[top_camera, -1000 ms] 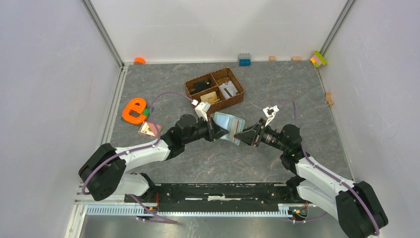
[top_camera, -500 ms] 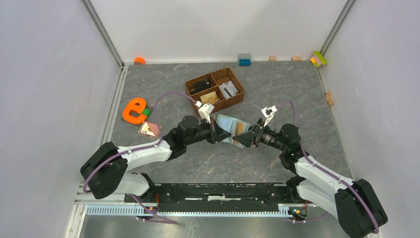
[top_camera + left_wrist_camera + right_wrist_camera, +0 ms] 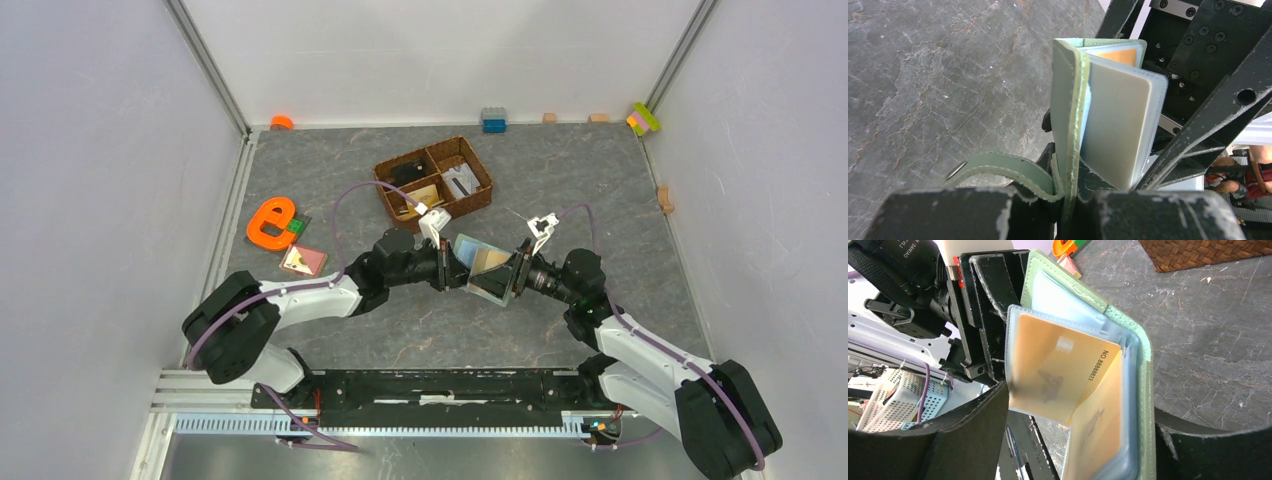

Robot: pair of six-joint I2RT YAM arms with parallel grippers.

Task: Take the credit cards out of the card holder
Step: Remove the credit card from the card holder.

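Above the middle of the table (image 3: 400, 325), the left gripper (image 3: 450, 268) pinches the open card holder (image 3: 485, 262) by its edge; the right gripper (image 3: 507, 276) gapes wide around it, holding nothing; best to nip just the orange card (image 3: 1058, 367) by its free edge, then pull straight while the left holds firm

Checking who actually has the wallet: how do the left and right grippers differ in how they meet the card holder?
The left gripper is shut on the card holder, pinching its green cover; the right gripper is open, jaws wide either side of it. The left one sees the cover's edge; the right one faces the orange card in its sleeve. Both point at each other across the holder.
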